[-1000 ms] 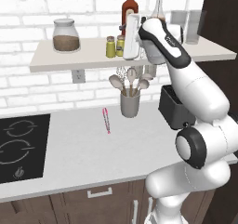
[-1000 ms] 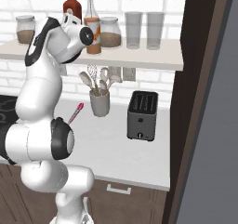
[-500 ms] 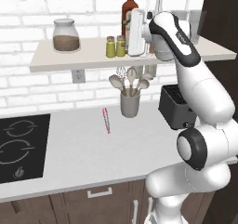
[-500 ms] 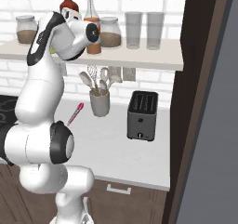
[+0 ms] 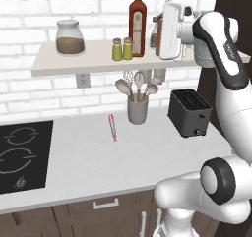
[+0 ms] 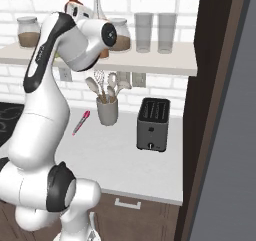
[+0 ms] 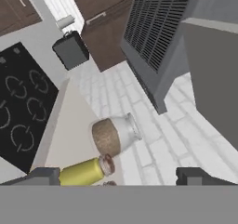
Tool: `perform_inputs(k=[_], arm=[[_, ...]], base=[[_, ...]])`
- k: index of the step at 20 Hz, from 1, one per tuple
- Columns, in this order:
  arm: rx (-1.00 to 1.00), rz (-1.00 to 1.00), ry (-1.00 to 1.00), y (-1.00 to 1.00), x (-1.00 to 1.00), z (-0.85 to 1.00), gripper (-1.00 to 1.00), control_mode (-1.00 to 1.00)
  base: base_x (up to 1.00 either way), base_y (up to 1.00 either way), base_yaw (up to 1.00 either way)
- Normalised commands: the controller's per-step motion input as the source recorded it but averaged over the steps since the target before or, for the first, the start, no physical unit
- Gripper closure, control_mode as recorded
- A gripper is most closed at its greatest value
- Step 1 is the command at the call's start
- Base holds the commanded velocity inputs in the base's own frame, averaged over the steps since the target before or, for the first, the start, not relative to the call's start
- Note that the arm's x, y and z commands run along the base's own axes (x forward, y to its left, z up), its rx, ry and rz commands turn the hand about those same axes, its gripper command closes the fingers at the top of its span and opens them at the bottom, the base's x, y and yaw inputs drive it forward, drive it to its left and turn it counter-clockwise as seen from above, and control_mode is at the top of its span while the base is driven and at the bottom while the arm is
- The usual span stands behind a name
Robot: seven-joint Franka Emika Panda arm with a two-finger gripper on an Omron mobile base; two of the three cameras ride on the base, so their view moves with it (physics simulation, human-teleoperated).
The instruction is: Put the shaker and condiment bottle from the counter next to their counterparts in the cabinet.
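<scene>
Claw [image 7: 116, 176] withdrawn rightward; jar [image 5: 69, 37], toaster [image 5: 189, 112] nearby.

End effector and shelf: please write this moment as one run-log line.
end effector: open, holds nothing | shakers: both on shelf | condiment bottle: on shelf

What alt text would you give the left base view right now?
The white arm reaches up to a wall shelf, its hand beside a tall red bottle and two small yellow-green shakers, with a jar further left. Below, the counter holds a utensil crock, toaster, pink pen and cooktop.
</scene>
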Motion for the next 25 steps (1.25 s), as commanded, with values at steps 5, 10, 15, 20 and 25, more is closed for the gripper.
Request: perform_inputs(k=[5,10,15,20,25], arm=[[0.00,0.00,0.00,-0.39,-1.00,-0.03,-1.00,-1.00],[0.00,0.00,0.00,-0.32,-0.99,-0.32,-1.00,-1.00],[0.00,0.00,0.04,-0.23,-0.90,-0.49,-1.00,-1.00],[-0.03,0.00,0.13,-0.13,-0.76,-0.61,-1.00,-1.00],[-0.08,-0.01,0.30,-0.02,-0.43,-0.83,-1.00,-1.00]], base=[[0.00,0.00,0.00],[0.00,0.00,0.00],[0.00,0.00,0.00],[0.00,0.00,0.00],[0.00,0.00,0.00]])
